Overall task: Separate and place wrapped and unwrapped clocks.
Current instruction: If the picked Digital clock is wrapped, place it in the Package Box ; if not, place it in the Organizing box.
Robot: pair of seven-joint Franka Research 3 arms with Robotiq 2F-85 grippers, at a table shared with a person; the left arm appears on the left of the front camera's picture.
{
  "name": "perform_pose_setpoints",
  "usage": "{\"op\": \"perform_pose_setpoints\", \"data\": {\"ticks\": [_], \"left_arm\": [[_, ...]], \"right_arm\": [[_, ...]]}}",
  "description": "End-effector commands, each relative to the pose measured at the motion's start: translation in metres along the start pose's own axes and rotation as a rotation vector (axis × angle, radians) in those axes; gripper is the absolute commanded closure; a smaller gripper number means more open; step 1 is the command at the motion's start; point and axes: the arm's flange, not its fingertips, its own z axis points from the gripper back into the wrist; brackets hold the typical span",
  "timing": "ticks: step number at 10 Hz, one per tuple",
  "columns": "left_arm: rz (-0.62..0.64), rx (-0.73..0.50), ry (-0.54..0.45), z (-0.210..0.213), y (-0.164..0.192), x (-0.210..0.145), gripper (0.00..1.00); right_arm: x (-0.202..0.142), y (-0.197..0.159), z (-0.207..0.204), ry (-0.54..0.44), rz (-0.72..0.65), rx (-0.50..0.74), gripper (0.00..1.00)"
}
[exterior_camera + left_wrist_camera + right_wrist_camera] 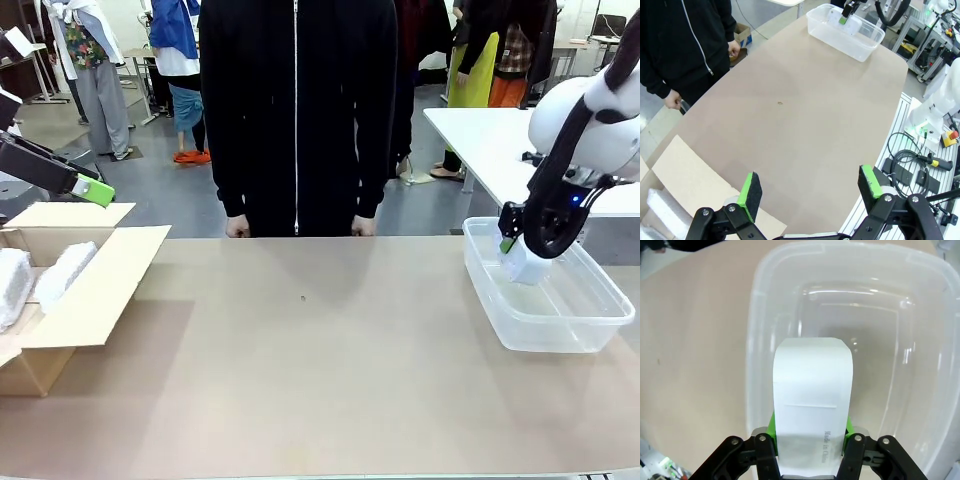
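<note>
Front view: a tan tabletop runs across the picture, with a person in a black zip jacket standing at its far edge, hands hanging at the sides. At the left edge of the tabletop sits an open cardboard box with its flaps spread; two wrapped clocks in crinkly clear plastic lie inside it, side by side. Above the box, the left gripper hangs with its green pads showing. At the right edge stands a clear plastic bin; the right gripper reaches down over the bin's far-left part, its fingers clenched on the unwrapped clock, a bare white block held within the bin's rim. Left wrist view: the left gripper has its fingers spread wide apart with nothing between them, above the box flap and the bare tabletop; a corner of a wrapped clock shows at the lower left, and the clear bin sits at the far end with the white block held over it. Right wrist view: the right gripper pinches the smooth white unwrapped clock between its green pads, the block pointing into the clear bin, with small grey print along its lower side.
</note>
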Motion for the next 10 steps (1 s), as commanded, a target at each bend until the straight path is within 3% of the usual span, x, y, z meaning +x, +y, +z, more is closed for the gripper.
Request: {"op": "perform_pose_setpoints", "data": {"ticks": [1,6,7,10], "left_arm": [[0.008,0.003,-0.005,-0.003,-0.001,0.002,0.0],[0.008,0.003,-0.005,-0.003,-0.001,0.002,0.0],[0.008,0.003,-0.005,-0.003,-0.001,0.002,0.0],[0.008,0.003,-0.005,-0.003,-0.001,0.002,0.0]], "right_arm": [[0.008,-0.015,-0.016,-0.011,-0.033,-0.033,0.49],[0.006,-0.038,-0.051,0.012,-0.047,-0.092,0.49],[0.007,-0.038,-0.049,0.027,-0.048,-0.082,0.0],[0.01,-0.039,-0.04,0.054,-0.057,-0.091,0.0]]}}
